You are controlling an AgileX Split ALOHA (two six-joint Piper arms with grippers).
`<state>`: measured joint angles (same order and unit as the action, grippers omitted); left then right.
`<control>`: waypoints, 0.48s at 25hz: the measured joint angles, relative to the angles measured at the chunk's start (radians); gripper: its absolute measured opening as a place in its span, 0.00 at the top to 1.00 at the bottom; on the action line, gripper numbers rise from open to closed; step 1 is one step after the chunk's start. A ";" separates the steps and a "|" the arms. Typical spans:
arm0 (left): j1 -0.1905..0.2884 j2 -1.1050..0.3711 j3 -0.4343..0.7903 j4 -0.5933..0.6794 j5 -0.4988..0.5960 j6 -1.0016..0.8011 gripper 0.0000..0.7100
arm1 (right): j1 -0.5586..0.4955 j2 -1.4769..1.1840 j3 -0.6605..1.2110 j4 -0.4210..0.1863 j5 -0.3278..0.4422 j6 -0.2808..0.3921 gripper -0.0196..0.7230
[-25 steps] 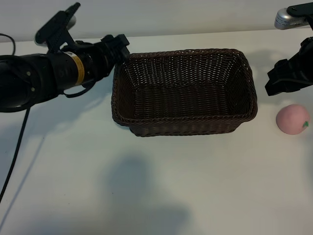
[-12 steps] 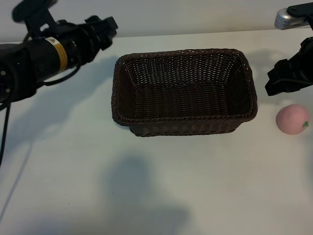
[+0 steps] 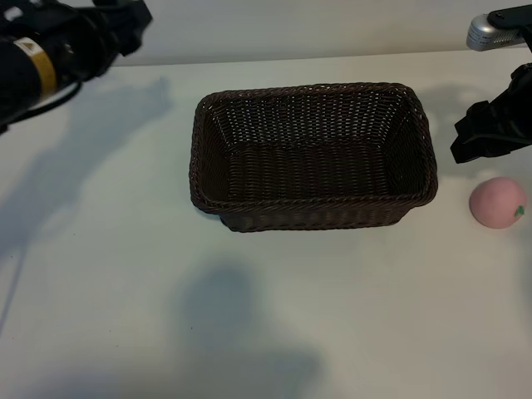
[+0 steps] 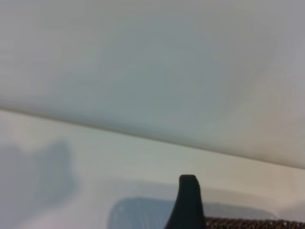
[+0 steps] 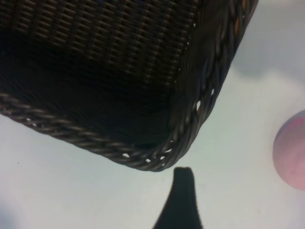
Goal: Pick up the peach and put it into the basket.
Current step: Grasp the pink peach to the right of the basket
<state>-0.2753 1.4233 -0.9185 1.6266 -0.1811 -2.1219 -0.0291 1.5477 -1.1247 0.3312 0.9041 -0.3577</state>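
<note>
My right gripper (image 3: 482, 137) hangs shut and empty just beyond the peach (image 3: 497, 202), which sits on the table (image 3: 125, 274) right of the basket (image 3: 312, 155). My left gripper (image 3: 125, 21), far left, grasps nothing; its spread I cannot tell.

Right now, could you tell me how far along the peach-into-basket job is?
Nothing is done yet: the basket is empty and the peach sits on the table to its right. In hand: the right end effector hovers shut just beyond the peach; the left end effector sits far left. Grasping, carrying and dropping remain.
</note>
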 joint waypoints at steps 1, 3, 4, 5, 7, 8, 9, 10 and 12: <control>0.008 -0.013 0.000 0.015 -0.008 0.000 0.16 | 0.000 0.000 0.000 0.000 0.000 0.000 0.17; 0.020 -0.034 0.000 0.045 -0.027 0.000 0.16 | 0.000 0.000 0.000 0.000 0.000 0.000 0.17; 0.026 -0.045 0.000 0.062 -0.028 0.000 0.16 | 0.000 0.000 0.000 0.000 0.000 0.000 0.17; 0.034 -0.055 0.000 0.075 -0.030 0.000 0.16 | 0.000 0.000 0.000 0.000 0.001 0.000 0.17; 0.056 -0.075 0.000 0.086 -0.040 0.000 0.16 | 0.000 0.000 0.000 0.000 0.001 0.000 0.17; 0.072 -0.086 0.000 0.090 -0.050 0.000 0.16 | 0.000 0.000 0.000 0.000 0.001 0.000 0.17; 0.088 -0.096 0.000 0.093 -0.059 0.000 0.16 | 0.000 0.000 0.000 0.000 0.001 0.000 0.17; 0.109 -0.104 0.000 0.099 -0.074 0.000 0.16 | 0.000 0.000 0.000 0.000 0.001 0.000 0.17; 0.153 -0.120 0.000 0.120 -0.117 0.000 0.16 | 0.000 0.000 0.000 0.000 0.001 0.000 0.17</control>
<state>-0.1226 1.3038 -0.9185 1.7469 -0.2985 -2.1219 -0.0291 1.5477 -1.1247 0.3312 0.9049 -0.3577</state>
